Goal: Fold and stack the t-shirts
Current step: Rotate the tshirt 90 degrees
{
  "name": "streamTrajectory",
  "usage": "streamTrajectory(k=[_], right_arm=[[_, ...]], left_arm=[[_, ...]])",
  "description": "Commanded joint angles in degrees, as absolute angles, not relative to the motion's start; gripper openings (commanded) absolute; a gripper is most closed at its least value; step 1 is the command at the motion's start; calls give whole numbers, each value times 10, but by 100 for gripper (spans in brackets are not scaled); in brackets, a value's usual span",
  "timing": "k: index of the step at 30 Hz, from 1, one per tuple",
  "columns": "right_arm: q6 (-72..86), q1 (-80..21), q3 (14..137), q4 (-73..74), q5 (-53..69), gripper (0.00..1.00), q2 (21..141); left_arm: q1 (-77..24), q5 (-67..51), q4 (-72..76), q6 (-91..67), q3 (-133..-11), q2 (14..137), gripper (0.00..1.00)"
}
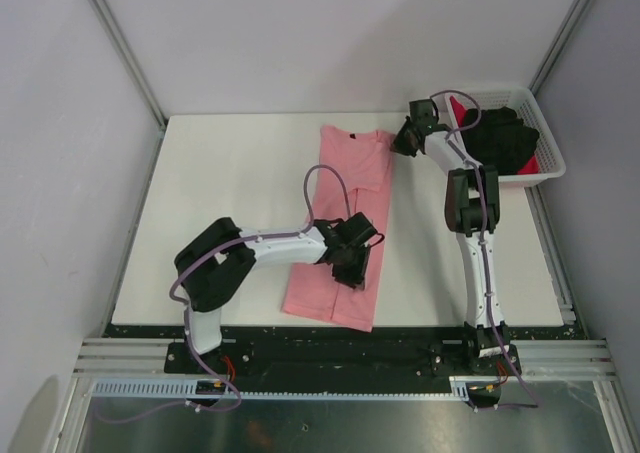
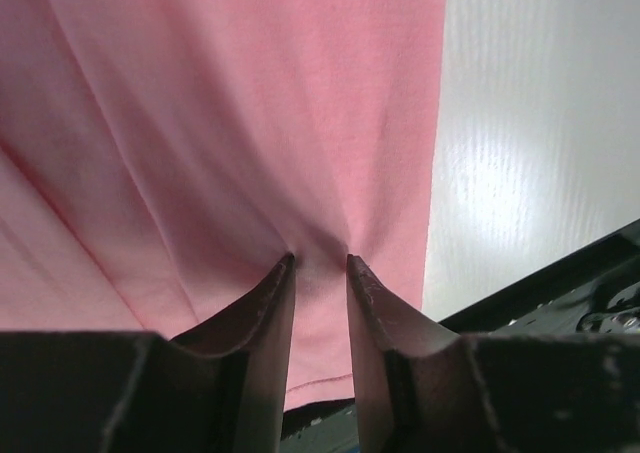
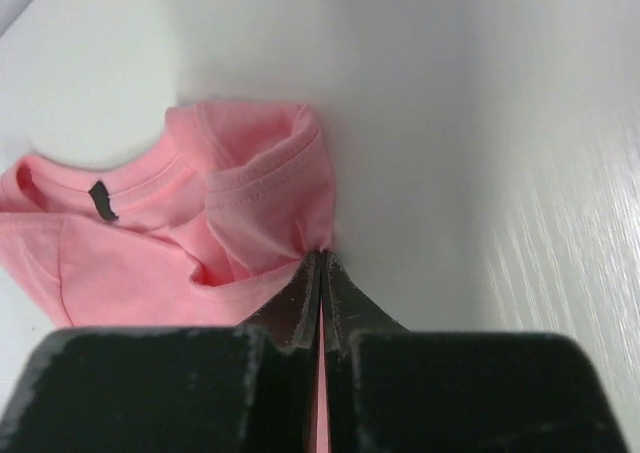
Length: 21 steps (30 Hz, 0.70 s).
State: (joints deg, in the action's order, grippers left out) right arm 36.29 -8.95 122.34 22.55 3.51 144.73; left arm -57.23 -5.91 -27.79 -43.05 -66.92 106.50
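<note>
The salmon-pink t-shirt (image 1: 365, 173) lies at frame centre. The left gripper (image 2: 320, 265) sits slightly open on the cloth near its hem; the right gripper (image 3: 320, 261) clamps its shoulder edge. The cloth appears light and limp: grip 2 corners and keep it taut.

My right gripper (image 3: 320, 260) pinches the pink shirt (image 3: 130, 258) at its bunched sleeve (image 3: 270, 198). A dark label (image 3: 103, 201) shows at the neck.

Shirt (image 1: 345, 213) lies lengthwise mid-counter (image 1: 220, 193), collar (image 1: 350, 133) at the far end. Left pincer (image 1: 345, 268) sits on its near half, right pincer (image 1: 405, 143) at its far right corner. Basket (image 1: 548, 148) with the other shirts (image 1: 500, 138) is far right.
</note>
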Motion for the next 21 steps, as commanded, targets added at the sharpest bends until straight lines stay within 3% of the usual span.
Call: streamTrajectory(k=[1, 3, 5, 9, 11, 15, 21], right_arm=[[349, -88, 1327, 278, 6, 0, 1508], [349, -84, 1368, 284, 9, 2, 1528], [346, -81, 1394, 280, 23, 12, 1538], [336, -78, 1407, 288, 48, 60, 1522], [325, -77, 1399, 299, 52, 72, 1496], [320, -71, 1364, 328, 56, 81, 1416], [339, -71, 1197, 360, 44, 81, 1245]], left_arm=[[-554, -59, -273, -404, -719, 1113, 33], [-547, -62, -273, -401, -751, 1138, 33], [-542, -72, -273, -400, -782, 1162, 33], [-539, -87, -275, -400, -824, 1171, 40], [-538, -84, -275, -397, -826, 1152, 46], [-533, -76, -276, -396, -799, 1081, 53], [-521, -42, -275, -403, -690, 941, 54]])
